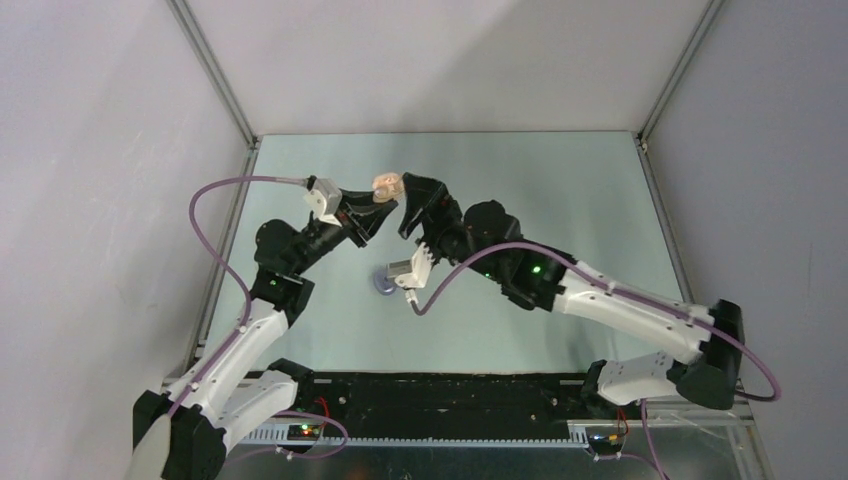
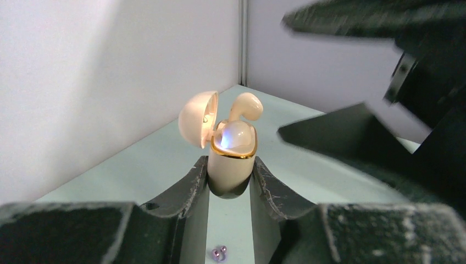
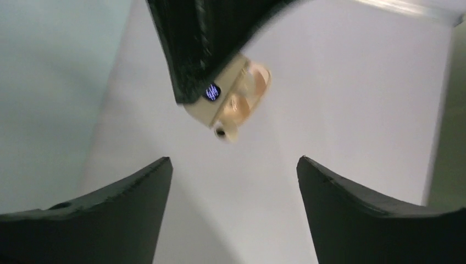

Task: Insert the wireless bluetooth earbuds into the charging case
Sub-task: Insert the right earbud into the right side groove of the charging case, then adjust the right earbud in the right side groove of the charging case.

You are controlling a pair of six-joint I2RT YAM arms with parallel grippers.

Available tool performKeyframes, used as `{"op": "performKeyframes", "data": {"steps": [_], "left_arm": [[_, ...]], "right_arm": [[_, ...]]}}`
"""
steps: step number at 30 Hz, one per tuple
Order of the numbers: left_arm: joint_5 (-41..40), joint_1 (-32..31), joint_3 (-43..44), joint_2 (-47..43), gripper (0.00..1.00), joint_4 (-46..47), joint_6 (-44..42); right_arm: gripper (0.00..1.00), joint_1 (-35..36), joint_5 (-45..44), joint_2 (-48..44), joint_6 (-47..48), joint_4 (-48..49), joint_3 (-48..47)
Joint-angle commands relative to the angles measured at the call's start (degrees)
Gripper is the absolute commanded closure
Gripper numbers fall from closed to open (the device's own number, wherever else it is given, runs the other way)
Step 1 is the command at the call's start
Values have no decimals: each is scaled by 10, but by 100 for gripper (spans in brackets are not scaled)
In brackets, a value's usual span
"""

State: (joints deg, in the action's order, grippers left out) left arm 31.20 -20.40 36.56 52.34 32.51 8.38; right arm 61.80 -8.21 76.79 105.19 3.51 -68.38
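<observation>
My left gripper point(image 2: 231, 171) is shut on the cream charging case point(image 2: 231, 165) and holds it upright above the table. The case lid point(image 2: 197, 118) is open. One cream earbud point(image 2: 237, 135) sits low in the case with a blue light beside it. A second cream earbud point(image 2: 245, 105) sticks up out of the case. My right gripper point(image 3: 233, 165) is open and empty, close beside the case point(image 3: 231, 104). Both grippers meet at the table's middle back point(image 1: 385, 187). A small purple thing lies on the table below the left gripper.
A small purple round thing point(image 1: 383, 285) lies on the pale green table, partly hidden by the right wrist camera. White walls close the table on the left, back and right. The right gripper's fingers point(image 2: 351, 137) fill the right of the left wrist view.
</observation>
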Motion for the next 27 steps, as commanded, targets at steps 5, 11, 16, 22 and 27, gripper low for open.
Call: {"op": "performKeyframes", "data": {"steps": [5,11,16,22,27], "left_arm": [[101,32,3,-1,100,48,8],[253,63,21,6,100,37,4],[326,64,37,7,100,4,-23],[353,62,52,6,100,-64,-70],[360,55,74,2,100,-149,-152]], "right_arm": [[1,-38,127,-67,-430,-455,-262],[11,-167,320,38,-612,-639,-432],[20,-210,437,107,-598,-723,-506],[24,-175,452,118,-564,-691,-462],[25,-175,463,143,-596,-661,-468]]}}
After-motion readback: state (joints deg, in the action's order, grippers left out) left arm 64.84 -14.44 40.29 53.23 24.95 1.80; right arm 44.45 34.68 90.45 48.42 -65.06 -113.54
